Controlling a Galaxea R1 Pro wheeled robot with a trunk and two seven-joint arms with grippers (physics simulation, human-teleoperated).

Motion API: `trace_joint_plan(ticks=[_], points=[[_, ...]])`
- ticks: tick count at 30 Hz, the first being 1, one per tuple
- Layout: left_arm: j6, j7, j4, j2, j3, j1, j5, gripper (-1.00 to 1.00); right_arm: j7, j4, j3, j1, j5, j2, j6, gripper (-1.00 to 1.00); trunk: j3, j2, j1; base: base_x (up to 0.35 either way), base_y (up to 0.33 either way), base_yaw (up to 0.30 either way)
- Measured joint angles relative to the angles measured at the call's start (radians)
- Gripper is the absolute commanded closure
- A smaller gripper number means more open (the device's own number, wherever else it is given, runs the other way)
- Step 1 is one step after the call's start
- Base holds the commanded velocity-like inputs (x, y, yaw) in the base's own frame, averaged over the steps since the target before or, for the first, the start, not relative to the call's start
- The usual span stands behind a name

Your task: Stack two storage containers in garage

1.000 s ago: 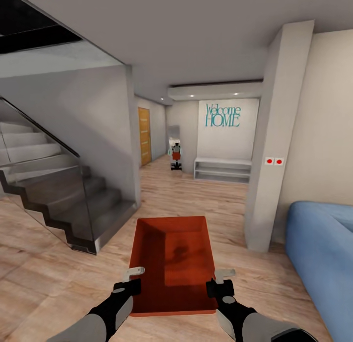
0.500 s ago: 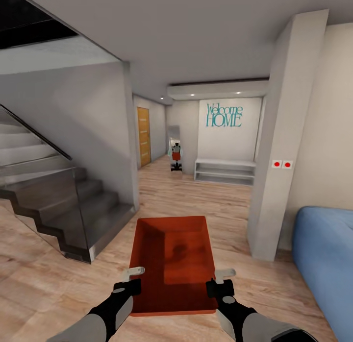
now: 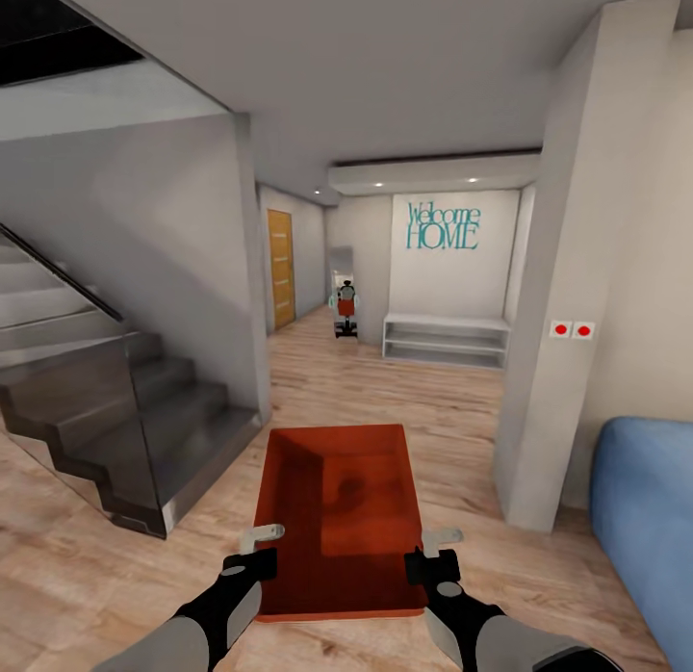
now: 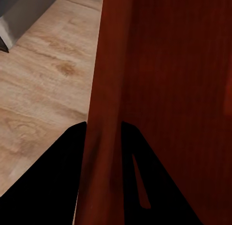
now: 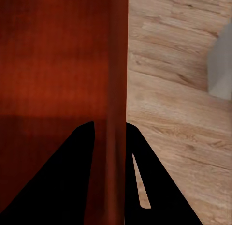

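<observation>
You carried one storage container point(image 3: 339, 518) level before the trunk, long axis running toward 12 o'clock down the hallway point(image 3: 375, 378). The left claw point(image 3: 258, 549) pinched its 9 o'clock wall and the right claw point(image 3: 430, 552) its 3 o'clock wall, both equally near. The wrist views showed each wall point(image 4: 104, 113) seated between the fingers point(image 5: 82, 157); the head view showed the staircase point(image 3: 106, 412) at 10 o'clock.

Blue sofa point(image 3: 643, 518) cut by right edge; distant hallway object point(image 3: 346, 306) too small to identify.
</observation>
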Motion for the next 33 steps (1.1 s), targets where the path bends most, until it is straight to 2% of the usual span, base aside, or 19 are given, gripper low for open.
trace_joint_plan(ticks=[23,33], points=[[-0.001,0.0,0.0,0.0,0.001,0.0,0.0,1.0,0.0,0.0,0.001,0.0,0.0,0.0,0.0,1.0,0.0,0.0,0.0,0.326,0.0,0.0],[-0.001,0.0,0.0,0.0,0.001,0.0,0.0,1.0,0.0,-0.001,0.0,0.0,0.001,0.0,0.0,1.0,0.0,0.0,0.0,0.326,0.0,-0.118]])
